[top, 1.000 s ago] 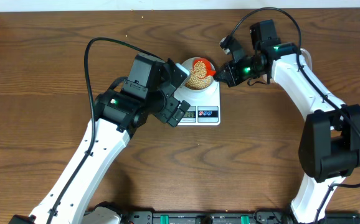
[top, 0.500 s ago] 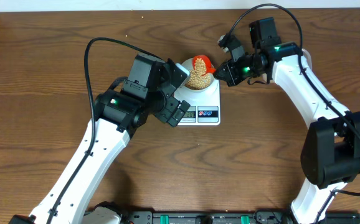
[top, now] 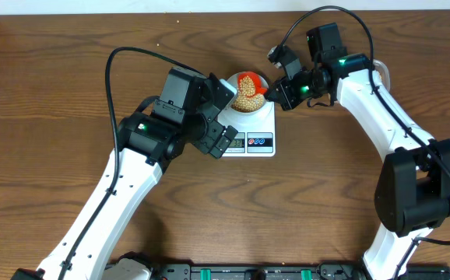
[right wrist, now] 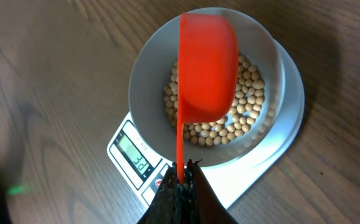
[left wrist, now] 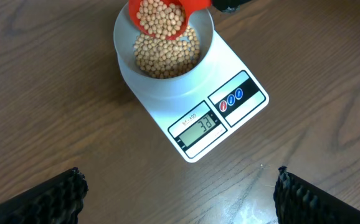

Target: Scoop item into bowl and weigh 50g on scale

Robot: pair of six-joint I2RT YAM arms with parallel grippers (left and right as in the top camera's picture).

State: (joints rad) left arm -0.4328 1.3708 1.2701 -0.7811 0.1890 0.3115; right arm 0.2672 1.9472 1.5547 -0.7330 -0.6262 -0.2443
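The right gripper point(right wrist: 179, 182) is clamped on a red scoop point(right wrist: 208, 68), tipped over the bowl point(right wrist: 144, 74) (beans point(left wrist: 167, 56) in both), handle toward the table's point(top: 46, 117) right edge. The bowl is carried on the scale point(left wrist: 248, 106) near the far edge; the left gripper point(left wrist: 180, 199) is held spread alongside.

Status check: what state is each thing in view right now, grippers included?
scoop: tilted over the bowl, beans inside.
beans: some in bowl, some in scoop.
bowl: on the scale, partly filled.
scale: on, reading in the thirties.
left gripper: open, empty.
right gripper: shut on scoop handle.
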